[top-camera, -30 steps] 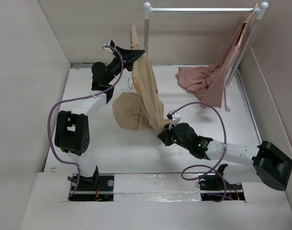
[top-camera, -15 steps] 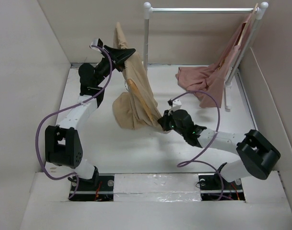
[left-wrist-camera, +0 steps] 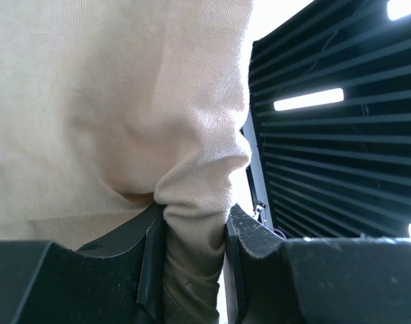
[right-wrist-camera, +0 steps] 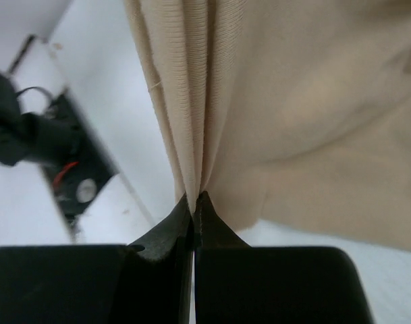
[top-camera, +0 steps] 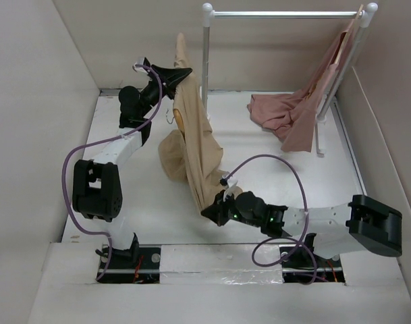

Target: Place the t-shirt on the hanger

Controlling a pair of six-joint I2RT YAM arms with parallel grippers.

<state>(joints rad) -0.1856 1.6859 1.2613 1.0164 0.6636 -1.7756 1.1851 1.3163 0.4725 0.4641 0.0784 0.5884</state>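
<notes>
1. T-shirt (top-camera: 195, 145) was held stretched above the table (top-camera: 144, 206), seemingly to be drawn over the hanger (top-camera: 180, 120), glimpsed inside.
2. Jaws of the left gripper (left-wrist-camera: 192, 223) were clamped on the raised top fold.
3. Jaws of the right gripper (right-wrist-camera: 194, 202) were pinched on the low hem.

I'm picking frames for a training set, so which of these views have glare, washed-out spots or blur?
Top external: evenly lit and sharp, only soft shadows on the table. Left wrist: the ceiling light strips and a white gap beside the t-shirt are blown out. Right wrist: cloth sharp only near the fingertips, the table washed out white, the upper-left background blurred.
</notes>
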